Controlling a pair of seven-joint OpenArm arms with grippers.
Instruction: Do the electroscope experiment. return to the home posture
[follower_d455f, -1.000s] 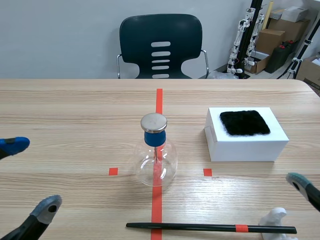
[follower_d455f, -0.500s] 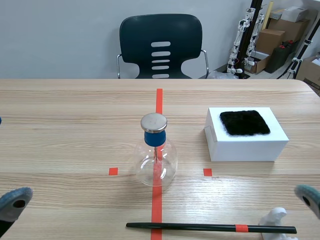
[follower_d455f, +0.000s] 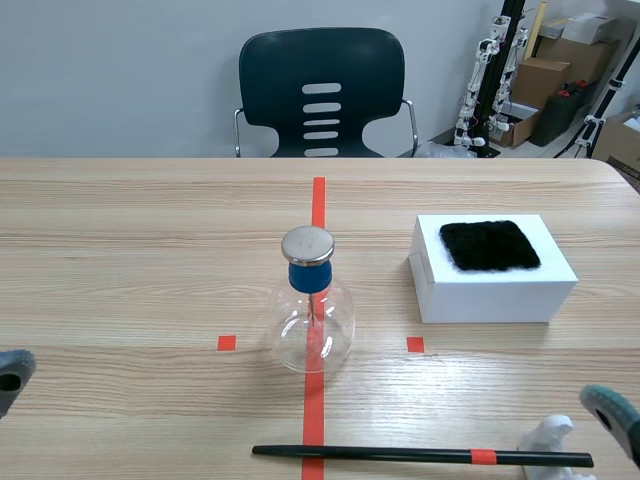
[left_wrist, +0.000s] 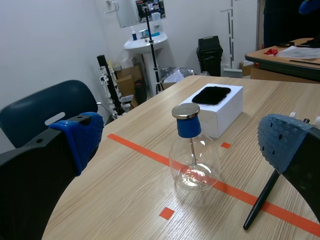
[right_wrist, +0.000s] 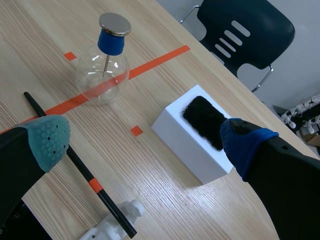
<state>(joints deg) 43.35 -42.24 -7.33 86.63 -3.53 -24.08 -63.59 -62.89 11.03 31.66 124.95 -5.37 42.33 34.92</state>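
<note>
The electroscope, a clear glass flask (follower_d455f: 312, 325) with a blue neck and a metal disc cap (follower_d455f: 307, 244), stands upright on the red centre tape line; it also shows in the left wrist view (left_wrist: 194, 160) and the right wrist view (right_wrist: 102, 70). A black rod (follower_d455f: 420, 456) with a red band lies near the front edge, its right end on a white stand (follower_d455f: 548, 442). A black fur patch (follower_d455f: 489, 245) lies on a white box (follower_d455f: 495, 290). My left gripper (left_wrist: 190, 145) is open and empty, low at the left edge. My right gripper (right_wrist: 145, 137) is open and empty, low at the right edge.
A dark chair (follower_d455f: 322, 92) stands behind the far table edge. Cardboard boxes (follower_d455f: 545, 70) and stands crowd the back right of the room. Bare wooden tabletop (follower_d455f: 140, 250) stretches to the left of the flask.
Both arms have drawn back toward the near corners. The left gripper's pads have slid almost out of the scene view, and the right gripper has dropped lower at the right edge.
</note>
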